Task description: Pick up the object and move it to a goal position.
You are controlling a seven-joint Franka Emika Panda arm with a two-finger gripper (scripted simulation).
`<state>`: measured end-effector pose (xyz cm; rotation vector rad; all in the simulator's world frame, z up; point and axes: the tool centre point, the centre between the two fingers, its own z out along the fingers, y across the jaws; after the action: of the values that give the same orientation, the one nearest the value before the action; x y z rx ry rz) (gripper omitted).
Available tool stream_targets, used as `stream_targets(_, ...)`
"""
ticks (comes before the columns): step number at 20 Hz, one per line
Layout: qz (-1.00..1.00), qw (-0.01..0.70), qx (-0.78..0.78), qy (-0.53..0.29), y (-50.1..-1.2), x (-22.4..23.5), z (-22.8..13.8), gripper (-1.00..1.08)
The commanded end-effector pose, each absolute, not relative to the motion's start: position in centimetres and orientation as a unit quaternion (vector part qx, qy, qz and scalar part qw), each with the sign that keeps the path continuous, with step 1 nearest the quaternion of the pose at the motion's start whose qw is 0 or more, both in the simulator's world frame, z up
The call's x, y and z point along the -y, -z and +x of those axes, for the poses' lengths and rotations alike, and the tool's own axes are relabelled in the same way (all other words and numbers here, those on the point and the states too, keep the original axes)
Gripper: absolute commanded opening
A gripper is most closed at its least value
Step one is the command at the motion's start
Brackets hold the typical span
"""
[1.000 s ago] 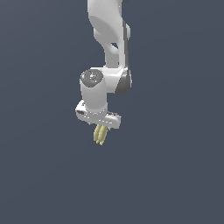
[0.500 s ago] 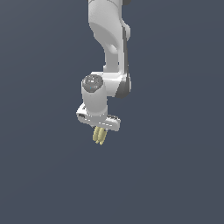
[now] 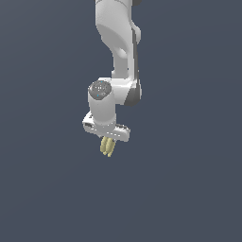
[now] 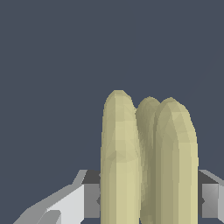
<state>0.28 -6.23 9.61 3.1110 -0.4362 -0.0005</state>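
While gripper (image 3: 108, 142) clamps object (image 4: 146, 162) | lobes: three (perhaps) — aloft

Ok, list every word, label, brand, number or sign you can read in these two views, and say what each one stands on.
None: no readable text in either view.
The arm and the gripper are plain white and grey, without label or brand.
The banana-like bunch between the fingers is plain pale yellow-green, unmarked.
The background is plain dark blue-grey, with no sign or number.
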Motion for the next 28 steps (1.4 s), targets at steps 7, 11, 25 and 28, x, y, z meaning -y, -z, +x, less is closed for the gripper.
stream_targets(7,0.990,0.000,0.139,0.000,-9.8,7.3,1.4,-1.00)
stream_targets(11,0.990,0.000,0.139,0.000,-9.9,8.5,2.6,-1.00)
stream_targets(25,0.990,0.000,0.139,0.000,-10.7,14.0,8.5,-1.00)
stream_targets(28,0.990,0.000,0.139,0.000,-10.9,15.0,9.6,-1.00)
